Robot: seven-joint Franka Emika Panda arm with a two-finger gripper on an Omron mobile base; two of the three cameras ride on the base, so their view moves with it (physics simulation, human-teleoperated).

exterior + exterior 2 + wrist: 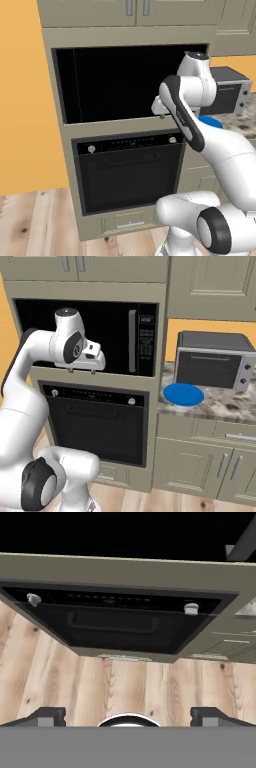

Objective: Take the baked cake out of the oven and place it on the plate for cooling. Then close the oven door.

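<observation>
The oven (131,144) (92,396) sits in the cabinet column under the microwave, its control strip carrying two silver knobs. Its oven door (129,177) (97,431) (117,631) stands upright and shut, the horizontal handle (114,623) across its top. The baked cake is hidden. The blue plate (214,121) (183,394) lies bare on the speckled counter to the oven's right. My gripper (161,115) (81,371) (128,717) hangs open and empty in front of the microwave's lower edge, above the oven door, pointing down at the door and floor.
A black microwave (115,85) (100,321) with a vertical handle fills the bay above the oven. A silver toaster oven (229,92) (212,363) stands on the counter (225,403) behind the plate. Wooden floor (150,687) lies below the oven door.
</observation>
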